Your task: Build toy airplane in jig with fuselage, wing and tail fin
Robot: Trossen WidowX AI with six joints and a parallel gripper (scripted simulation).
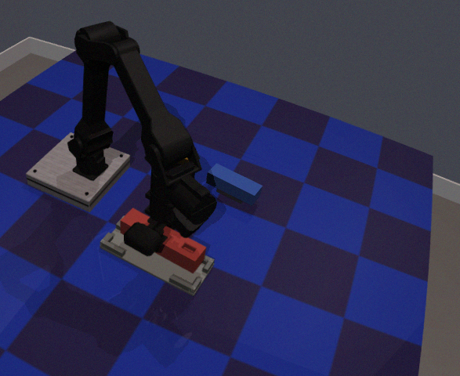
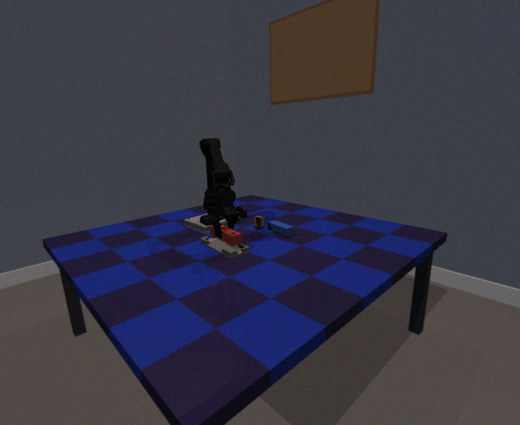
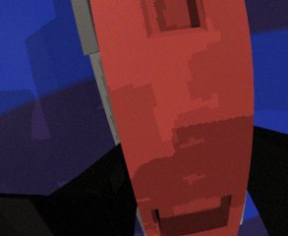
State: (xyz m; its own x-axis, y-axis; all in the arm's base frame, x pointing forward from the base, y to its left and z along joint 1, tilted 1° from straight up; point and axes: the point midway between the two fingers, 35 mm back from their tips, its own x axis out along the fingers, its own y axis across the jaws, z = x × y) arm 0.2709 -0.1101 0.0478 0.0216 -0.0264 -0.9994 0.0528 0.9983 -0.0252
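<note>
1. We have the body (image 1: 177,257) (image 2: 232,236) (image 3: 173,79) grasped in the pincer (image 1: 157,233) (image 2: 225,231) (image 3: 181,138), its two slots facing up.
2. It is above the cradle (image 1: 140,261) (image 2: 216,248) (image 3: 106,98), roughly lined up lengthwise; we can't tell whether it touches. We judge seating it to be the step in hand.
3. Nothing is fitted yet. From the body in the top view, the blue wing (image 1: 233,182) (image 2: 281,227) lies towards two o'clock, and the mostly hidden yellow fin (image 1: 186,159) (image 2: 259,221) sits between twelve and one.
4. Left for us: settle the body flat, fit both tabs, let go and move clear. We're early on.
</note>
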